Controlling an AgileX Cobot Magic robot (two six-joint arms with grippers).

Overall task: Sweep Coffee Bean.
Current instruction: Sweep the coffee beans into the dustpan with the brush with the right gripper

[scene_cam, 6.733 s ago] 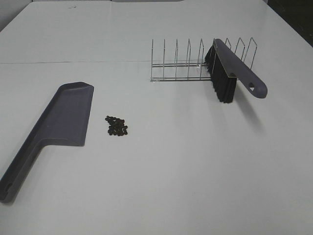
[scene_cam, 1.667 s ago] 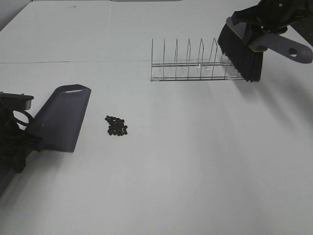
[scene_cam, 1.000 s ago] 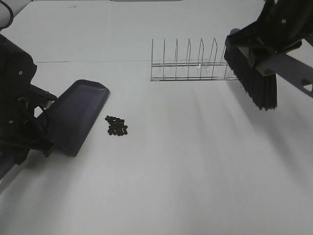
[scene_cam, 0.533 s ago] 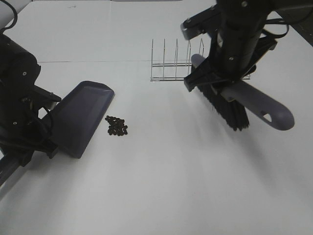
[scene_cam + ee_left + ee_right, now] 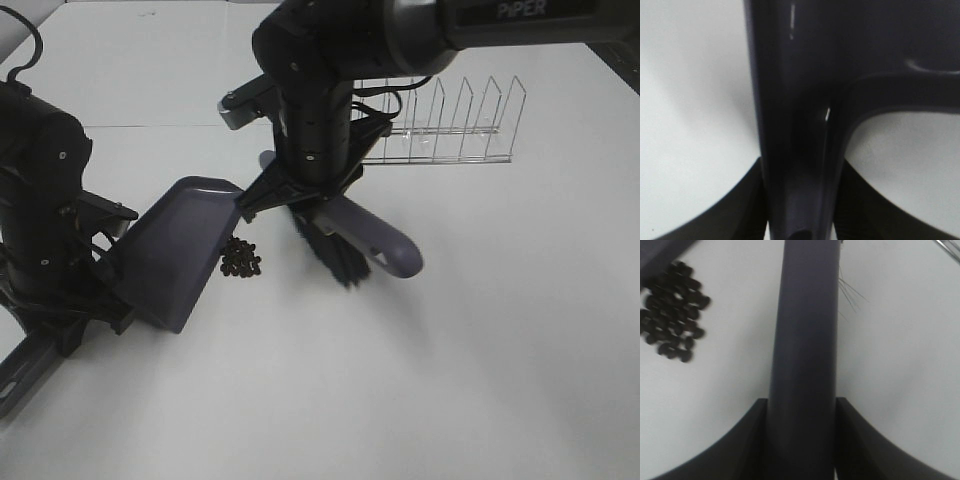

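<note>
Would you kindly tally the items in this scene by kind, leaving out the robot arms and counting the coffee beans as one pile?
dustpan: 1
brush: 1
wire rack: 1
coffee bean pile: 1
Total: 4

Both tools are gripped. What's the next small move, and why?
Probably draw the brush leftward through the coffee beans, bristles low on the table. The right claw holds it just right of the pile, and the left claw holds the dustpan tilted, its open edge right beside the beans on the other side.
</note>
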